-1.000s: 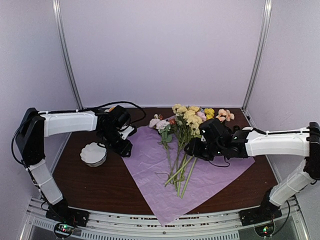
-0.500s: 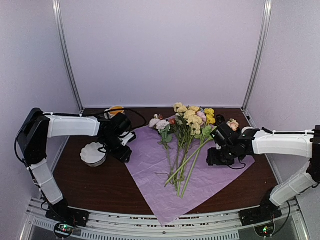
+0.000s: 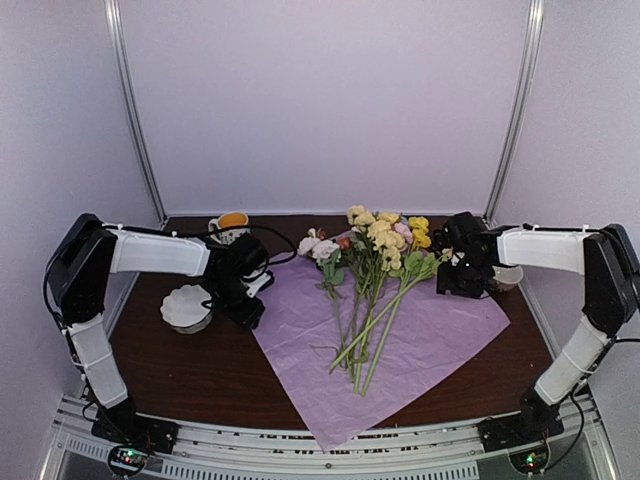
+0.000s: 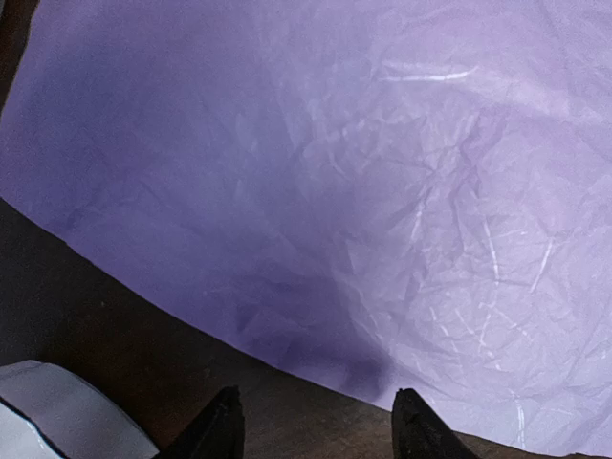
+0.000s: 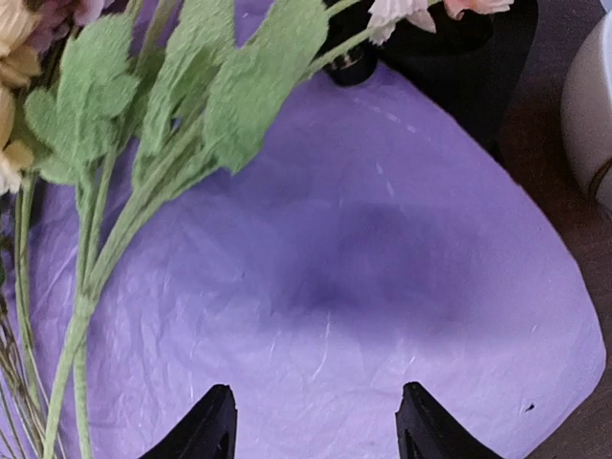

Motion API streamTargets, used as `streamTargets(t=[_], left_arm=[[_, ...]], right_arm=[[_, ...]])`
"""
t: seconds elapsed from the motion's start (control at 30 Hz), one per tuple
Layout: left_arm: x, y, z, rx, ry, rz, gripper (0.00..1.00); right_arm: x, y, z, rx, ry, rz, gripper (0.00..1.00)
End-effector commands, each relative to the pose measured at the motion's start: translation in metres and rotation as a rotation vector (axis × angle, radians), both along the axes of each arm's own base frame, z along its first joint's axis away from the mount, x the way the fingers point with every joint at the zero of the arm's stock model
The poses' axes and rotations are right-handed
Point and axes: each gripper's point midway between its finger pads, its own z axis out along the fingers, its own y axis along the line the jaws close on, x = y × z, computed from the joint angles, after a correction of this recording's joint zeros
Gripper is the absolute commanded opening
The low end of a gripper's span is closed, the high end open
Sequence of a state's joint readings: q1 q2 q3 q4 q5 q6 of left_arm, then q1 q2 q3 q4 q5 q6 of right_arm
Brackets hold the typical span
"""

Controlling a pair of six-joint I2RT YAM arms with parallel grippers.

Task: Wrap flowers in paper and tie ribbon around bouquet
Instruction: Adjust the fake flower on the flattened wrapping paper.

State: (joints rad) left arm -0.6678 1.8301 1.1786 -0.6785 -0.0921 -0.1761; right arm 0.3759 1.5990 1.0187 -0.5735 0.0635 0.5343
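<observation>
The flowers [image 3: 368,268] now lie together as one loose bunch on the paper [image 3: 420,345], blooms at the far end and stems fanning toward us. The leafy stem on the bunch's right side rests against the others, ahead and to the left of the right fingers [image 5: 216,426]. A moment ago those fingers were down among the stems at the middle of the sheet. Now they have drawn back to its right corner, where they stand moderately apart with only bare paper between them. The left fingers [image 4: 222,432], likewise apart and holding nothing, have edged in toward the paper's left border, which runs just ahead of their tips with dark table [image 4: 115,354] beneath. We judge the laying-out not quite done. The sheet is flat and unfolded with a free pair of fingers at either side, and reaching for the leafy stem's blooms looks like the next step. We cannot make out the ribbon at all.
</observation>
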Motion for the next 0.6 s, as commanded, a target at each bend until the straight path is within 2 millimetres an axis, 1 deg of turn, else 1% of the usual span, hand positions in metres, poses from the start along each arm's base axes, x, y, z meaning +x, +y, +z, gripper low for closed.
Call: streamTargets(t=[0.0,0.1,0.27,0.33,0.43,0.5,0.57], left_arm=[[0.002,-0.003,-0.017,0.022,0.021,-0.032,0.55],[-0.004,-0.005,-0.027,0.014,0.059,-0.033,0.53],[-0.015,-0.004,-0.035,-0.003,0.093,-0.017,0.50],[-0.022,-0.005,-0.040,-0.018,0.113,-0.015,0.49],[-0.032,-0.005,-0.047,-0.019,0.133,-0.023,0.48],[-0.037,-0.008,-0.049,-0.019,0.140,-0.038,0.48],[-0.041,-0.011,-0.050,-0.020,0.145,-0.058,0.47]], right_arm=[[0.032,0.001,0.013,0.064,-0.031,0.002,0.61],[0.051,0.007,0.014,0.097,-0.035,-0.019,0.62],[0.078,0.006,0.011,0.172,-0.079,-0.099,0.58],[0.089,0.011,0.008,0.212,-0.088,-0.103,0.58],[0.104,0.023,-0.002,0.242,-0.057,-0.079,0.57],[0.112,0.032,-0.009,0.263,-0.035,-0.052,0.54],[0.121,0.039,-0.008,0.275,-0.044,-0.022,0.43]])
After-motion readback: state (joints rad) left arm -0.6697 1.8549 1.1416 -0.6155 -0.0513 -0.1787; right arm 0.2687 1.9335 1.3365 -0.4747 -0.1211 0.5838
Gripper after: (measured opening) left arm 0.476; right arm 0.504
